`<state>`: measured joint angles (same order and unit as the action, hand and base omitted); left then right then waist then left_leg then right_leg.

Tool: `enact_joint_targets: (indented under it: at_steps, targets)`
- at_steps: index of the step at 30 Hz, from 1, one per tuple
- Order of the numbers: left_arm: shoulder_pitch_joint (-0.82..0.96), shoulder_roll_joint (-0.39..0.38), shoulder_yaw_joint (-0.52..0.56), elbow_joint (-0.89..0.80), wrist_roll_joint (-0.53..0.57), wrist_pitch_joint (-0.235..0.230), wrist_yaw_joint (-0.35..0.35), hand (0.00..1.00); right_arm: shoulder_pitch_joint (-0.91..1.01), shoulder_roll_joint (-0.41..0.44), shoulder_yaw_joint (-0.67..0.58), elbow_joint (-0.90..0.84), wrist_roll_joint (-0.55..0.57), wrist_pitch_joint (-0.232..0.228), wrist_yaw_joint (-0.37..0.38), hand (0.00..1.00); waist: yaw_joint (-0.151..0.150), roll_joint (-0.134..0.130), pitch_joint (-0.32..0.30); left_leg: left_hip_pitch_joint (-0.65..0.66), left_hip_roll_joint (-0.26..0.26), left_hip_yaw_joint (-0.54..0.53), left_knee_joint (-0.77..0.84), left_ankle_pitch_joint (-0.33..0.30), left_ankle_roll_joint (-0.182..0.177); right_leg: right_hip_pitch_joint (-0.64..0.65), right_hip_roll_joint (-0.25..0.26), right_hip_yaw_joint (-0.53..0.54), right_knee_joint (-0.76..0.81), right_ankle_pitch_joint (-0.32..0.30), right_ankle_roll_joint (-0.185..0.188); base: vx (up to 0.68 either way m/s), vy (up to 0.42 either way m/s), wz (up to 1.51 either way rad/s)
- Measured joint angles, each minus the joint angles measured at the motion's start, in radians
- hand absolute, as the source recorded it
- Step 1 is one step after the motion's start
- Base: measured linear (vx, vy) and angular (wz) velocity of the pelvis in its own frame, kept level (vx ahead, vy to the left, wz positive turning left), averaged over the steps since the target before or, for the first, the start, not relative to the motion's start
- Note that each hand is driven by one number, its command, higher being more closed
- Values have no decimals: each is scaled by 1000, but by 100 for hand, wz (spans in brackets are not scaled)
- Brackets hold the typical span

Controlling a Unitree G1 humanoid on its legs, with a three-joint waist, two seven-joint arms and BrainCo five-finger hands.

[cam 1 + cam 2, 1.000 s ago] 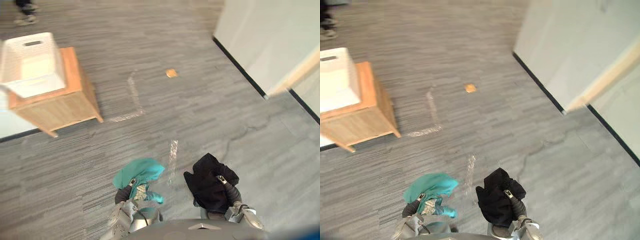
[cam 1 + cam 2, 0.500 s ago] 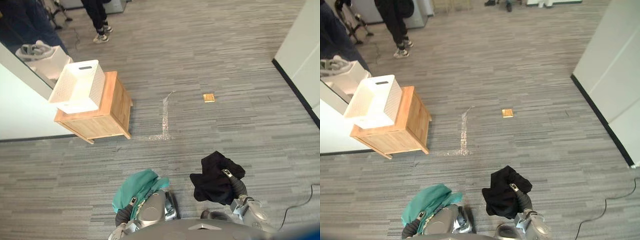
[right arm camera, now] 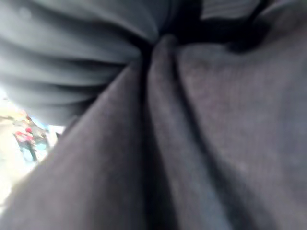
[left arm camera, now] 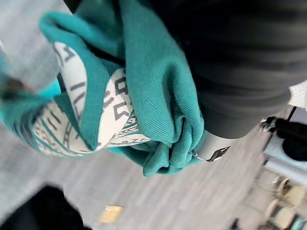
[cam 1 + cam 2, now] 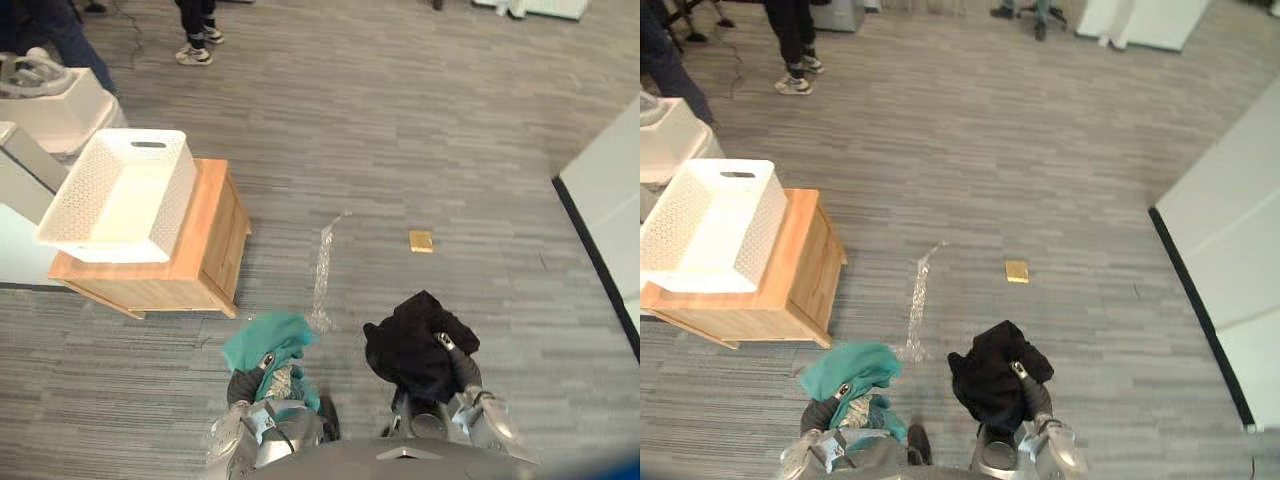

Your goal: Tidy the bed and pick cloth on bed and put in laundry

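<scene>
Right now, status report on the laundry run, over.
Left hand shut on teal cloth. Right hand shut on black cloth. White basket on wooden cabinet, ahead-left. Person's legs beyond it.

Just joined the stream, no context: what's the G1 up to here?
It has laundry in both hands: the left hand grips a teal cloth, the right hand a black cloth. The white basket sits on a wooden cabinet ahead to its left, so neither cloth is dropped in yet.

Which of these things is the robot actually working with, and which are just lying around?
Job: teal cloth, black cloth, white laundry basket.
Lying about: wooden cabinet under the basket, small tan piece on the floor, shiny strip, a person's shoes.
</scene>
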<state>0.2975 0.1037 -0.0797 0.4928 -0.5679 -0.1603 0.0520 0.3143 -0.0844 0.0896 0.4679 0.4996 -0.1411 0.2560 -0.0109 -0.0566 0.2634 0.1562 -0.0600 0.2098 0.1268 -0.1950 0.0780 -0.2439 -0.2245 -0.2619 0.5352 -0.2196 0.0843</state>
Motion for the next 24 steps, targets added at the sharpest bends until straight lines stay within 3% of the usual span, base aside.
enact_joint_targets:
  at_steps: [1,2,4,5,6,7,8,9,10,11,12,14,16,19,20,21,22,23,24]
  targets:
    - [-1,0,0,0,0,1,0,100,0,0,0,0,0,0,1,100,0,1,0,1,2,-4,0,-1,-2,0,4,3,-22,6,0,496,-147,108]
    - [-7,2,-4,1,-6,6,0,100,-4,8,3,0,0,-3,24,100,1,2,-2,17,16,-65,7,-24,-37,-6,52,57,-304,118,9,399,-154,87]
    - [0,10,-9,7,-70,23,-6,100,-5,6,4,-4,-1,-8,37,100,6,-6,-2,46,15,-114,22,-60,-83,-7,59,113,-430,193,34,526,-276,119]
    - [25,16,-11,11,-94,29,-8,100,-4,5,9,-4,-1,-8,38,100,15,-9,-5,80,19,-138,40,-100,-109,6,59,132,-428,216,15,540,-331,102]
    - [46,23,-13,10,-94,28,-9,100,-2,5,15,-5,0,-8,38,100,16,-14,-13,94,21,-145,56,-129,-114,12,62,142,-417,218,4,562,-369,82]
    - [77,30,-13,23,-89,27,-10,100,-1,-7,20,-6,0,-7,43,100,17,4,-35,111,50,-159,98,-196,-117,2,84,157,-345,302,-18,563,-369,54]
    - [88,21,-16,49,-90,27,-10,100,-12,-20,18,1,0,-6,45,100,28,35,-53,107,86,-169,151,-216,-136,-6,109,147,-295,295,-42,655,-428,51]
    - [92,7,-27,73,-91,26,-11,100,-35,-38,16,-4,0,-5,45,100,31,69,-60,31,128,-151,307,-195,-163,14,124,114,-285,256,-62,598,-427,58]
    - [89,-8,-32,81,-108,25,-18,100,-51,-54,14,-18,0,-5,49,100,24,93,-53,-56,170,-108,506,-121,-176,52,124,81,-299,227,-70,459,-348,64]
    - [88,-18,-33,82,-114,24,-29,100,-53,-55,13,-24,0,-5,50,100,21,104,-41,-97,200,-75,603,-64,-174,86,125,64,-312,215,-78,410,-324,82]
    - [84,-26,-30,79,-118,11,-45,100,-51,-62,4,-24,0,-4,50,100,22,116,-30,-154,262,-20,734,-42,-163,142,132,33,-335,197,-83,313,-220,78]
    - [73,-18,-29,78,-118,10,-79,100,-49,-80,-7,-25,-1,-3,54,100,23,131,-24,-207,345,91,863,-67,-125,267,132,-30,-368,144,-99,400,-262,82]
    - [73,-19,-21,76,-120,4,-92,100,-52,-89,-11,-28,-5,-5,62,100,22,129,-22,-245,352,162,812,-83,-121,341,132,-73,-398,109,-94,344,-203,61]
    - [75,-24,-19,69,-120,-4,-114,100,-82,-92,-7,-41,-15,-4,65,100,24,125,-22,-263,320,411,512,-90,-121,413,131,-169,-443,86,-74,290,-84,69]
    - [76,-31,-20,69,-120,-4,-121,100,-91,-93,-2,-54,-15,-3,64,100,21,125,-23,-259,290,519,391,-70,-86,436,132,-213,-454,74,-64,402,-26,100]
    - [78,-42,-18,70,-120,-4,-123,100,-105,-94,8,-59,-15,0,64,100,21,124,-24,-253,257,579,297,-37,-25,453,133,-247,-442,44,-44,412,-6,102]
    - [80,-46,-18,70,-120,-5,-128,100,-114,-95,15,-58,-15,6,61,100,24,124,-25,-247,245,588,258,-19,5,463,134,-259,-422,23,-34,352,35,83]
    - [84,-54,-15,71,-120,-14,-136,100,-138,-91,41,-49,-17,13,53,100,37,118,-28,-234,220,577,211,7,91,454,116,-273,-352,-42,-18,361,48,69]
    - [80,-44,-7,74,-120,-19,-137,100,-164,-81,77,-28,-21,19,47,100,42,72,-41,-226,177,571,206,-9,84,432,58,-276,-244,-92,8,376,61,61]
